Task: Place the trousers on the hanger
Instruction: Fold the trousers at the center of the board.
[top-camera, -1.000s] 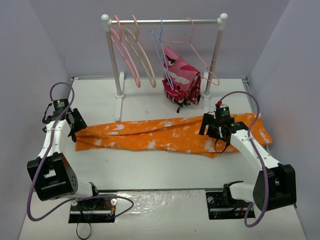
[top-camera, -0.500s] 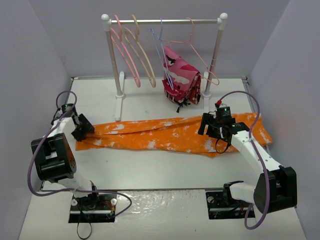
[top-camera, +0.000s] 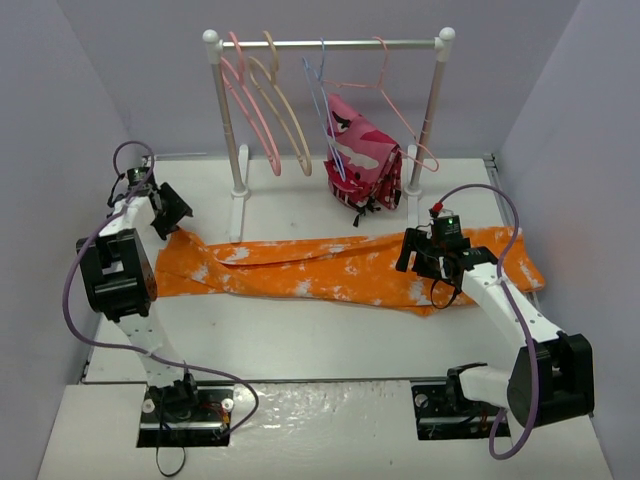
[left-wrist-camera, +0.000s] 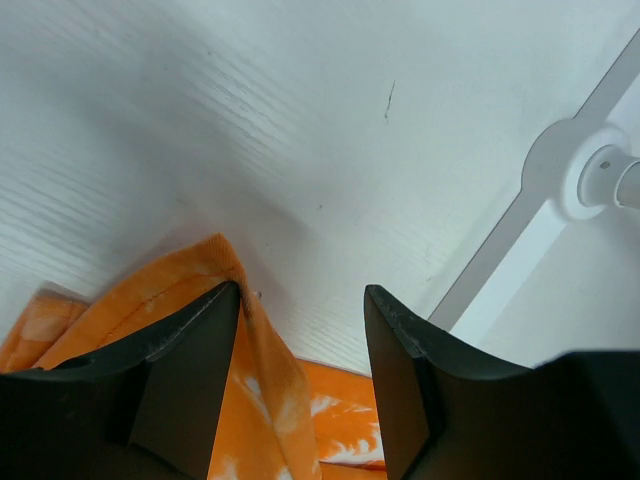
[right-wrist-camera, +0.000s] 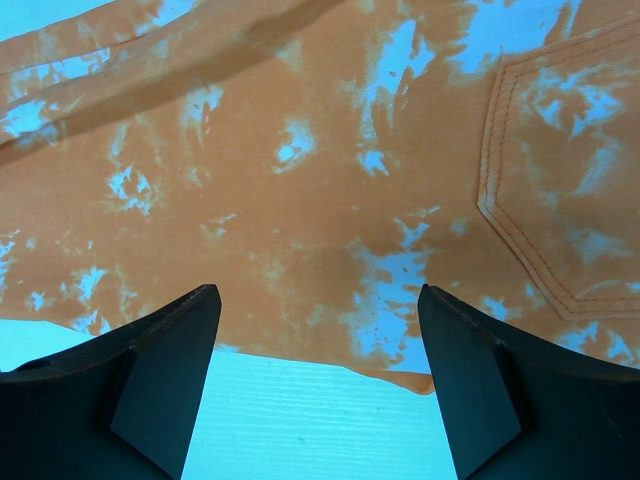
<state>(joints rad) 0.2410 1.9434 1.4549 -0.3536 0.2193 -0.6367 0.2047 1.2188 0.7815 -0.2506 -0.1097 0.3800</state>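
Orange trousers (top-camera: 340, 268) lie lengthwise left to right; left claw (left-wrist-camera: 300, 288), half open, sits at their leg end, right claw (right-wrist-camera: 318, 290), wide open, over the pocket end.

Left wrist view: the trousers (left-wrist-camera: 275, 420) get cut off by the bottom edge and are partly covered by a finger of the left end effector (left-wrist-camera: 302, 300). The rack foot (left-wrist-camera: 575, 175) is clipped at the right edge. From above, the trousers' left end is in view beside the left arm (top-camera: 115, 270), fwiw.
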